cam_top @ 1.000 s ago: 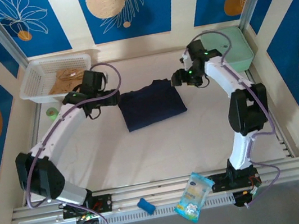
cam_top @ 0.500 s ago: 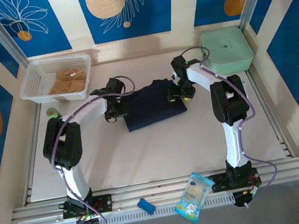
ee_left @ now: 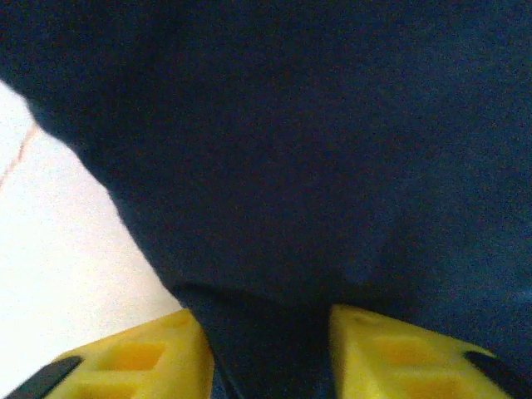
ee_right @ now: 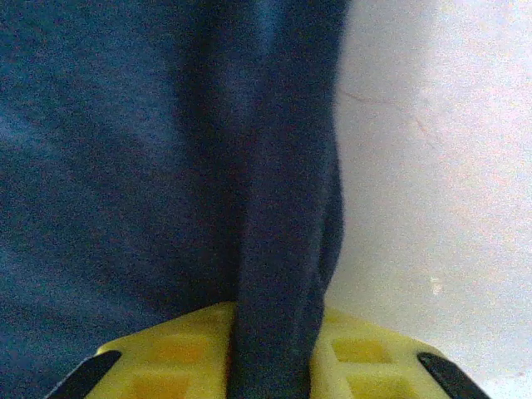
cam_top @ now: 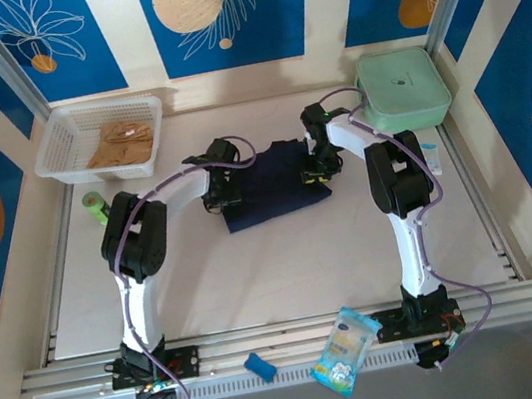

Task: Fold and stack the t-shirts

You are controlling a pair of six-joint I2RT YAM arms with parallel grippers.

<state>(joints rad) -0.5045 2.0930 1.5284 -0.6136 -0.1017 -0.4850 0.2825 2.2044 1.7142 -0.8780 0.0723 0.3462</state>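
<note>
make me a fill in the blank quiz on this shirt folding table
The navy t-shirt lies ____ the left gripper and right gripper.
The tan t-shirt lies in the white basket at the far ____ corner.
The mint-green case sits at the far ____ corner.
In both wrist views, navy cloth fills the gap between ____ jaws.
Missing: between; left; right; yellow

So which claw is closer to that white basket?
Left. The left gripper pinches the navy t-shirt at its left edge, the side towards the white basket. The right gripper pinches the right edge, across the shirt, by the mint-green case.
</note>
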